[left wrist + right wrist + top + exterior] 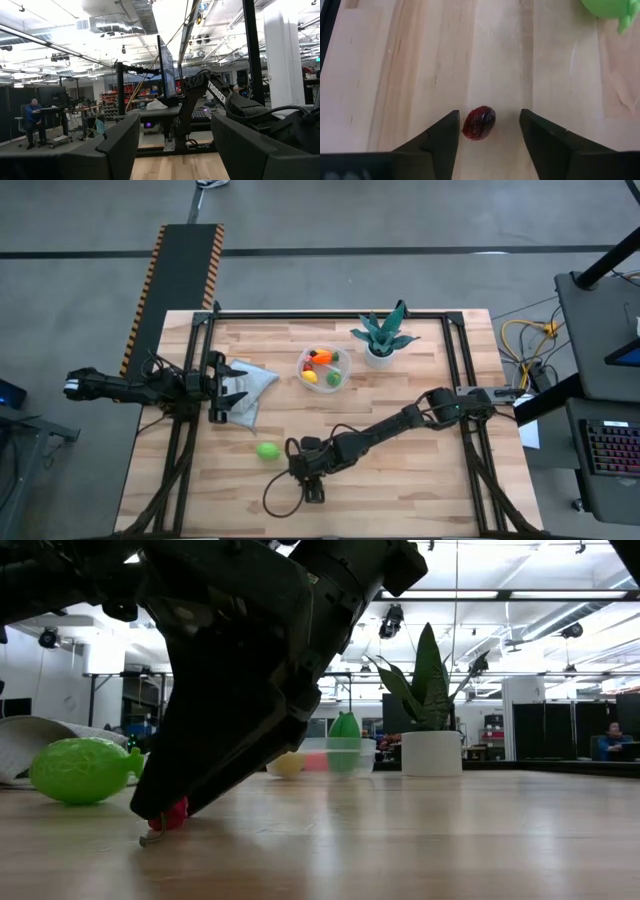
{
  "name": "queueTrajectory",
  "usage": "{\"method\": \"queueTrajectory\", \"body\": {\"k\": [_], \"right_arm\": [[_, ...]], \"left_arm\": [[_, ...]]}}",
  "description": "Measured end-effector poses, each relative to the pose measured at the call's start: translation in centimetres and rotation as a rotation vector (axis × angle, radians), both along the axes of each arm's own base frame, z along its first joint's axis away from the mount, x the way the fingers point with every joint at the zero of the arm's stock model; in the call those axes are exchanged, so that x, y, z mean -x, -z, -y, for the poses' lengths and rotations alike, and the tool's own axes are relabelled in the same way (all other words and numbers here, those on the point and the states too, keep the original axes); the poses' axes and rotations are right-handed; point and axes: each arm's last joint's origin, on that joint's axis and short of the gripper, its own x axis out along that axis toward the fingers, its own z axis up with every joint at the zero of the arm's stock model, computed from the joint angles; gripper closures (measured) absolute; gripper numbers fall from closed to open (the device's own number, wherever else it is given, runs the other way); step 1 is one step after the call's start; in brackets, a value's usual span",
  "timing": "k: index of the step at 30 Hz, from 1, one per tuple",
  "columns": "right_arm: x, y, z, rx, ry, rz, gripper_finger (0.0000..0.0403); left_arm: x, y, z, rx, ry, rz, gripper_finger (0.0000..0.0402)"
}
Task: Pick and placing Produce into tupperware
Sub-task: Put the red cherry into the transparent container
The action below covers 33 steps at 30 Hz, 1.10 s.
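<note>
From above, we see the right hand point(305, 473) low over the front part of the table point(420, 480), with the green lime point(267, 451) just beside it toward the left. The clear tupperware point(324, 367) sits farther back beside the potted plant point(381, 337), already holding orange, yellow, red and green produce. The left hand point(228, 383) waits at the left edge, over the pale cloth point(252, 385). Bare wood lies open between the right hand and the bowl.

At table height, we see the right hand's dark bulk reaching down to the wood, where a small red piece point(172, 815) shows at its tip. The lime point(83, 769) lies to 1 side, the bowl point(330, 757) and plant point(430, 705) well behind.

Through the left wrist camera, the left hand's 2 fingers point(120, 145) stand wide apart with nothing between them.

Through the right wrist camera, we see a dark red, glossy, oval piece point(479, 122) lying on the wood between the 2 fingers point(440, 137), which stand apart on either side, not touching it. The lime point(610, 10) shows at the corner.
</note>
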Motion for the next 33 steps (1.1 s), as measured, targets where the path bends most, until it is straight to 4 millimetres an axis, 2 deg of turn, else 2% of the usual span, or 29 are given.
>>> {"method": "queueTrajectory", "body": {"k": [7,16,22,27,33], "right_arm": [[0.0,0.1,0.1,0.001,0.005,-0.003,0.0268],[0.0,0.0,0.2,0.009,-0.004,0.001,0.0374],[0.3,-0.8,0.2,0.040,-0.053,0.013,0.0386],[1.0,-3.2,1.7,0.142,-0.079,0.000,0.0388],[1.5,-8.7,6.2,0.298,-0.003,0.062,0.0389]], "left_arm": [[0.0,0.0,0.0,0.000,0.000,0.000,0.0171],[0.0,0.0,0.0,0.000,0.000,0.000,0.0171],[0.0,0.0,0.0,0.000,0.000,0.000,0.0171],[0.0,0.0,0.0,0.000,0.000,0.000,0.0171],[0.0,0.0,0.0,0.000,0.000,0.000,0.0171]]}}
